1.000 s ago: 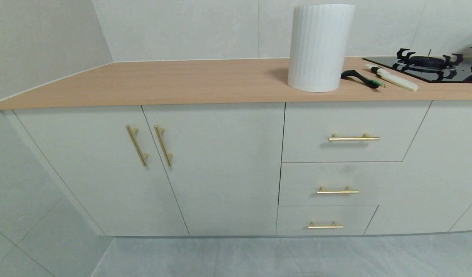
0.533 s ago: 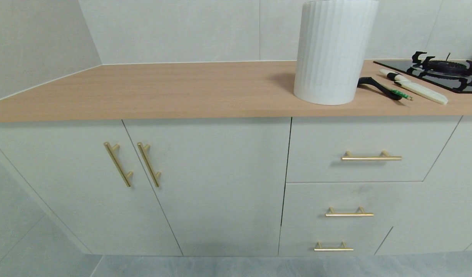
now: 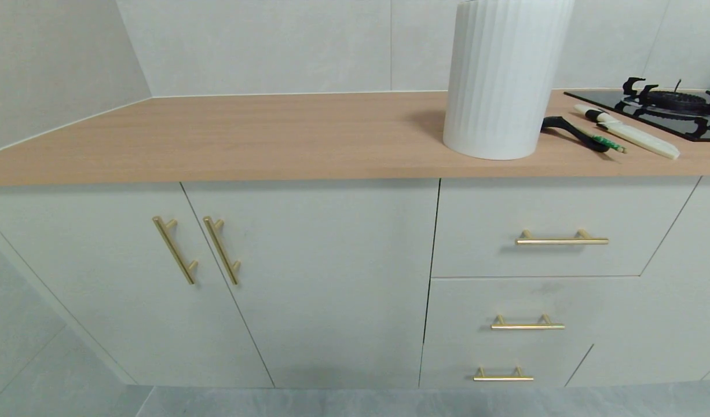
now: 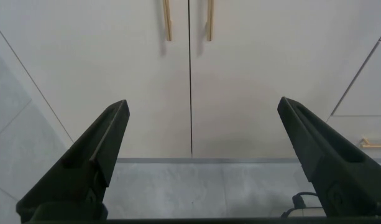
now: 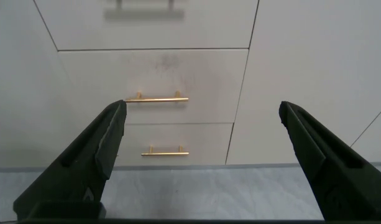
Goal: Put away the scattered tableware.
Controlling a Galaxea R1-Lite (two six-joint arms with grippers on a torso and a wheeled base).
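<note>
Wooden countertop [image 3: 245,139] (smooth, matte) bears 1 tall, ribbed white cylinder [image 3: 500,81].

Head camera overlooks counter [image 3: 245,133] and cabinets [image 3: 332,278]; low left wrist faces doors [image 4: 252,87], right wrist drawers [image 5: 153,81].

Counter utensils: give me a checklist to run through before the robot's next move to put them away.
1. Left end effector open and empty: ok.
2. Right end effector open and empty: ok.
3. Black utensil and white utensil in sight on the counter: ok, both lie beside the container.
4. Container upright: ok.
5. Room inside the container: cannot tell, its mouth is cut off.
6. End effectors at counter height: not ok, both face the cabinet fronts below.
</note>
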